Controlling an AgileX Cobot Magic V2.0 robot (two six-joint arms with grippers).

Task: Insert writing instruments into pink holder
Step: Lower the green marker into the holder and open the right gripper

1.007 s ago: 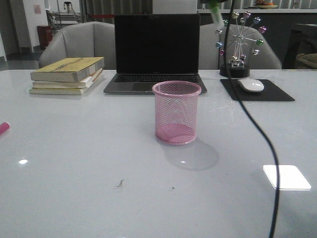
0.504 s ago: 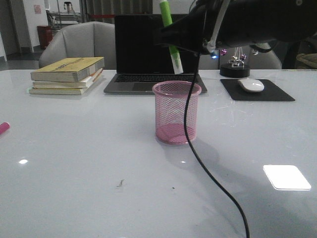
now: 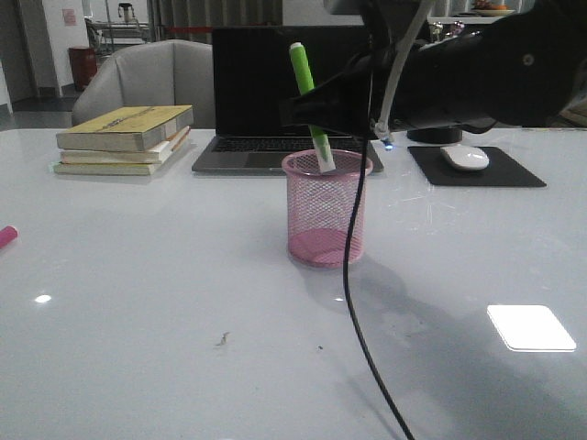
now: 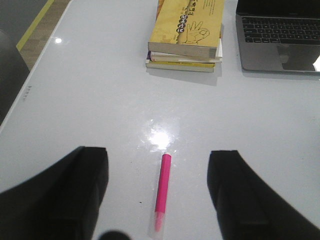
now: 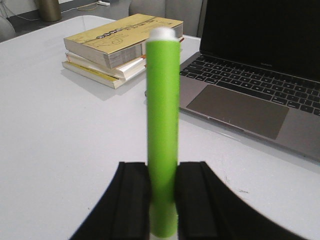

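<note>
The right end effector (image 3: 316, 112) is clamped on the lime green pen (image 3: 309, 103); the pen tilts, its lower tip just inside the rim of the pink holder (image 3: 326, 209), which stands upright on the white worktop (image 3: 165, 302) in front of a laptop (image 3: 289, 96); the left end effector (image 4: 157, 195) hangs spread open over the magenta pen (image 4: 162, 190), lying flat near a stack of books (image 4: 187, 30).

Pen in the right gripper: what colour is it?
Lime green pen with a white end, clearest in the right wrist view.
</note>
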